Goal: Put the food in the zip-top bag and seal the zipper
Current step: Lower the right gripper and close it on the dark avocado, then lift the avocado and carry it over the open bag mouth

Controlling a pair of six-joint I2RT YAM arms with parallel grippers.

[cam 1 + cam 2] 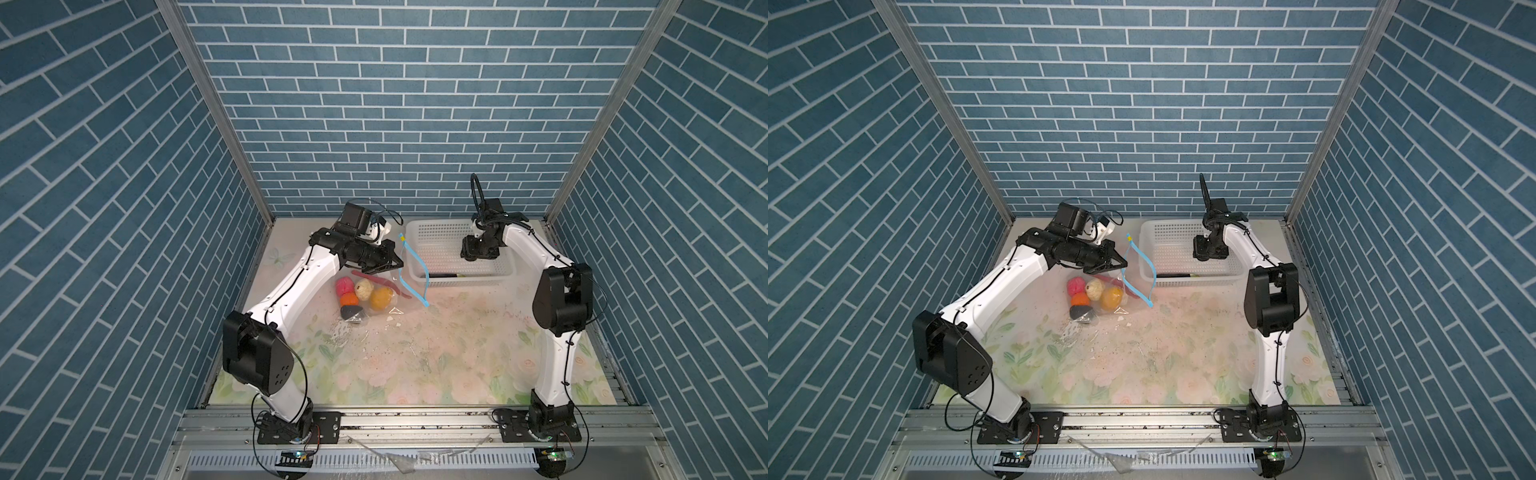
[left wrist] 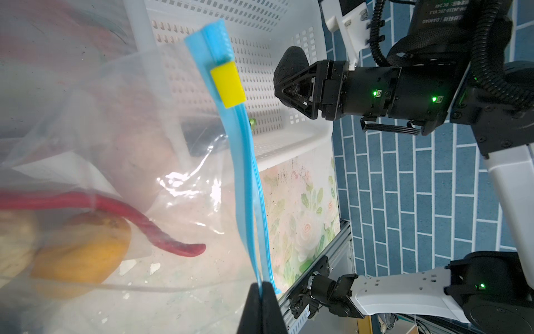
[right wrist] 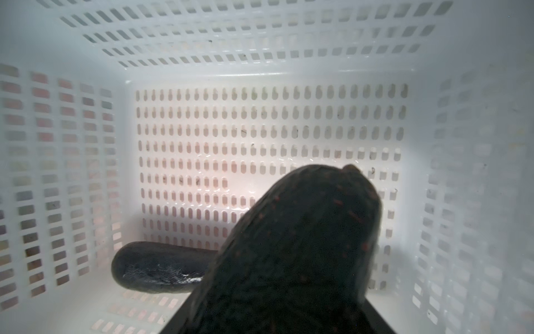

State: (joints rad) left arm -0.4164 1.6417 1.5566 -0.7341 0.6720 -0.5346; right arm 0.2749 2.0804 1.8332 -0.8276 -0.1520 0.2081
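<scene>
Jaws of the left gripper pinch the zipper, holding the zip-top bag up at ten o'clock.
Filling step: right gripper, jaws clamped on a dark lump, inside the basket at one o'clock; next, carry it into the bag mouth.

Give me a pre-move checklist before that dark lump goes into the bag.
1. Left claw pinches the zipper: ok.
2. Right claw grips the dark lump: ok.
3. Bag mouth wide enough for the lump: cannot tell.
4. Yellow tab at the zipper's free end: ok.
5. All food bagged: not ok, aubergine lies in the basket.
</scene>
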